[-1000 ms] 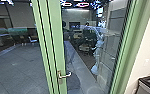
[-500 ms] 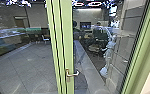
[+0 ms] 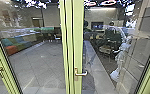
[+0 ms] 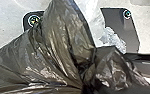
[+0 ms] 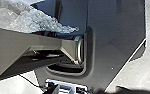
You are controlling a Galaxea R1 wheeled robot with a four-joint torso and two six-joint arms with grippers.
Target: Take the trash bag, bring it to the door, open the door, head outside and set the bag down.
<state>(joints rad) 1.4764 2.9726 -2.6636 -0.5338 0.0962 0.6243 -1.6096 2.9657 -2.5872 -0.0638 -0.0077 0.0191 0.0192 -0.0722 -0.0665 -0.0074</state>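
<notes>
Right in front of the robot there's a pale green door upright (image 3: 77, 45) with a metal lever handle (image 3: 81, 73) on it, and glass spreads to the left and right of it. Over on the near left I can see another green frame (image 3: 6, 75). Through or in the glass, a grey tiled floor (image 3: 46, 62) runs toward the far side, with orange seating (image 3: 11, 50) and blue seating (image 3: 19, 40) on the far left. A lit screen (image 3: 97, 25) shows on the far right, and near it is a dark-clad person (image 3: 113, 35). A whitish shape (image 3: 121, 56) stands nearer on the right, too blurred to name.

The trash bag (image 4: 61, 37), dark and shiny, is up close at the left wrist, its plastic bunched into tight folds. Crumpled translucent plastic (image 5: 31, 18) shows by the right wrist. I cannot tell whether either end effector is apart, together or clamped on anything.
</notes>
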